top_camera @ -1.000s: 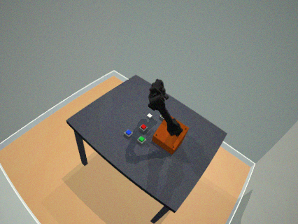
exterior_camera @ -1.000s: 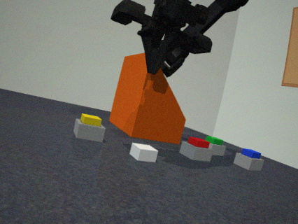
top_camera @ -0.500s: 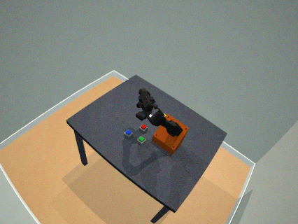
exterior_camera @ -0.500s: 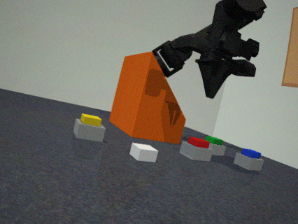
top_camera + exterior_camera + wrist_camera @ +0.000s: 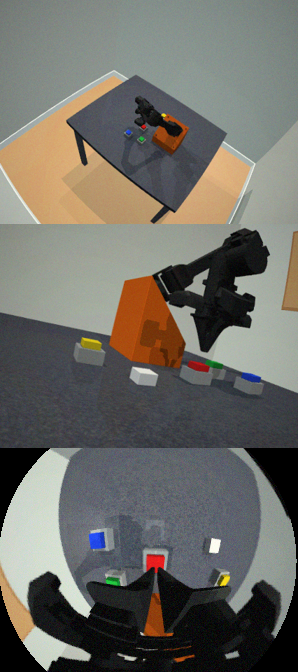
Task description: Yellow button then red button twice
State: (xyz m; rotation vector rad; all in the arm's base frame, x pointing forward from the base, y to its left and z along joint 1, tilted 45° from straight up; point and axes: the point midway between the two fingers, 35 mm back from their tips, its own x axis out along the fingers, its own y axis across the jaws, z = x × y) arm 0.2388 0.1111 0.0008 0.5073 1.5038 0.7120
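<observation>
Grey walls [image 5: 147, 35], tan floor [image 5: 31, 154].

Arm [image 5: 151, 115] [image 5: 224, 266]: black, bent at a high elbow, its upper part sloping up from the base end and its forward part folding downward.
Wrist [image 5: 218, 295]: below the elbow, turned so that the hand end points down, slightly tilted in the exterior view.
Gripper [image 5: 140, 121] [image 5: 205, 351] [image 5: 156, 569]: raised, tips downward, closed on nothing.
Fingers [image 5: 206, 332]: dark and tapered, tips together, a narrow wedge-shaped gap opening between them toward the palm in the wrist view.
</observation>
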